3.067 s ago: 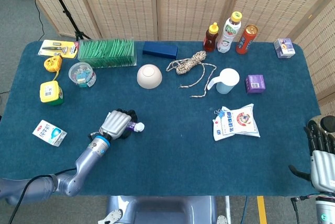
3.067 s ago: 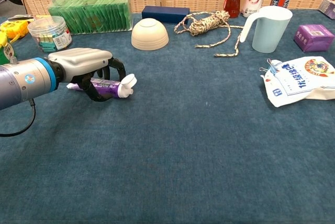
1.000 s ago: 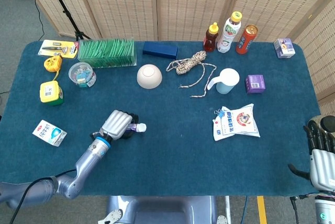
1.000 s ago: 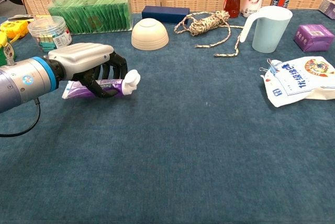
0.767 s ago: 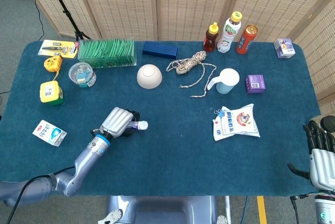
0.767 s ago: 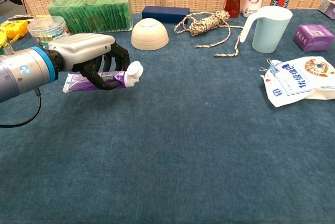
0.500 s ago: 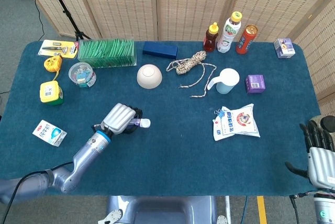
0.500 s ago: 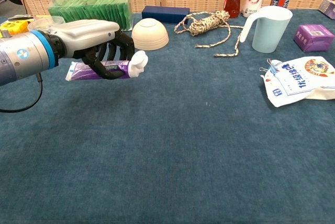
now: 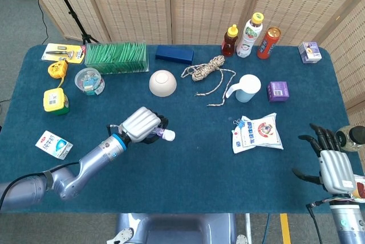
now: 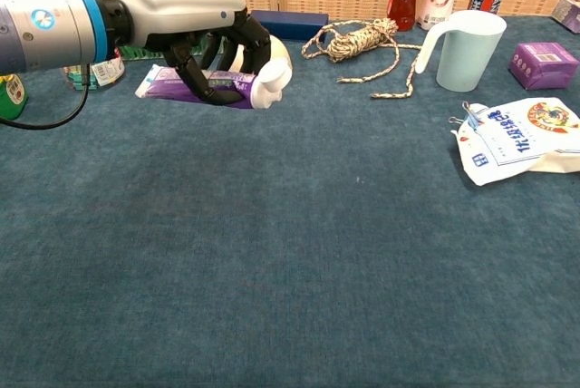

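Observation:
My left hand (image 9: 141,124) (image 10: 195,21) grips a purple tube with a white cap (image 10: 227,87) (image 9: 165,135), lifted off the blue tablecloth, cap pointing right. It hovers in front of the upturned cream bowl (image 9: 162,82), which the hand partly hides in the chest view. My right hand (image 9: 332,167) shows only in the head view, at the table's right front corner, fingers spread and holding nothing. The nearest thing to it is a dark-lidded jar.
Along the back: green sachet box (image 9: 116,56), dark blue box (image 9: 174,54), rope coil (image 9: 206,70), three bottles (image 9: 250,35), pale blue jug (image 9: 246,88), purple boxes (image 9: 278,90). On the left: clear jar (image 9: 89,80), yellow tape measures (image 9: 56,101), milk carton (image 9: 54,144).
The left hand has lifted the tube off the cloth and carried it up and to the right. The right hand has moved a little to the left with its fingers spread.

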Action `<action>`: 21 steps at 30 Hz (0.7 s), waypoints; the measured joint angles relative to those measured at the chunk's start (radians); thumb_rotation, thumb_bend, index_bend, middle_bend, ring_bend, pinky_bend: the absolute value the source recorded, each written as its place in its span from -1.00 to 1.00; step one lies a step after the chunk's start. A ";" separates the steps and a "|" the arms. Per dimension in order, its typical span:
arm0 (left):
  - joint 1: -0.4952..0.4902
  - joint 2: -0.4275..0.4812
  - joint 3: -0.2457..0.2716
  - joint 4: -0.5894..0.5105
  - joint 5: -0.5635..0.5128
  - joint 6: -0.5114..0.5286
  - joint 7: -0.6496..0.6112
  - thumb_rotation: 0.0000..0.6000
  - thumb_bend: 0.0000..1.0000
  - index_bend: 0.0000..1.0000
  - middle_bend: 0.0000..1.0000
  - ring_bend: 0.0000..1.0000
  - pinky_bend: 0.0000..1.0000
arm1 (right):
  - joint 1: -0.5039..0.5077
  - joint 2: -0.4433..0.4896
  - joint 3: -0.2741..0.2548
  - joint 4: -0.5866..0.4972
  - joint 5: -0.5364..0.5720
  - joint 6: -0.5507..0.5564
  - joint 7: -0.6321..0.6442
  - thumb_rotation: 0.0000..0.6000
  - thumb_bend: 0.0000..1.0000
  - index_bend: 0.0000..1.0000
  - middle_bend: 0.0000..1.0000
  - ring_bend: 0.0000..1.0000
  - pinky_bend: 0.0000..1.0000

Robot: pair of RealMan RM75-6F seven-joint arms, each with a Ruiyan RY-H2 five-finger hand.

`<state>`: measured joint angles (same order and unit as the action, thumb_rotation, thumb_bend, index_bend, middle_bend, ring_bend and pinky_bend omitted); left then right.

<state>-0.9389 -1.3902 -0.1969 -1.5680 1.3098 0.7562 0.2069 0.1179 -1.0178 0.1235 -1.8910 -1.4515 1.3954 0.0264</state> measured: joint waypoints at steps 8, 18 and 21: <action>-0.084 0.039 -0.042 -0.059 -0.054 -0.066 0.045 1.00 -0.05 0.14 0.05 0.08 0.13 | 0.115 -0.007 0.022 0.019 -0.063 -0.114 0.093 1.00 -1.00 -0.50 -0.82 -1.00 -1.00; -0.163 0.042 -0.061 -0.082 -0.171 -0.092 0.127 1.00 -0.05 0.14 0.06 0.09 0.13 | 0.228 -0.082 0.031 0.025 -0.121 -0.200 0.132 1.00 -1.00 -0.51 -0.85 -1.00 -1.00; -0.190 0.036 -0.062 -0.081 -0.211 -0.099 0.147 1.00 -0.05 0.14 0.07 0.09 0.13 | 0.246 -0.105 0.026 0.028 -0.126 -0.212 0.135 1.00 -1.00 -0.52 -0.87 -1.00 -1.00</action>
<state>-1.1286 -1.3540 -0.2590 -1.6489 1.0985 0.6575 0.3537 0.3637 -1.1230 0.1499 -1.8626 -1.5773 1.1836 0.1611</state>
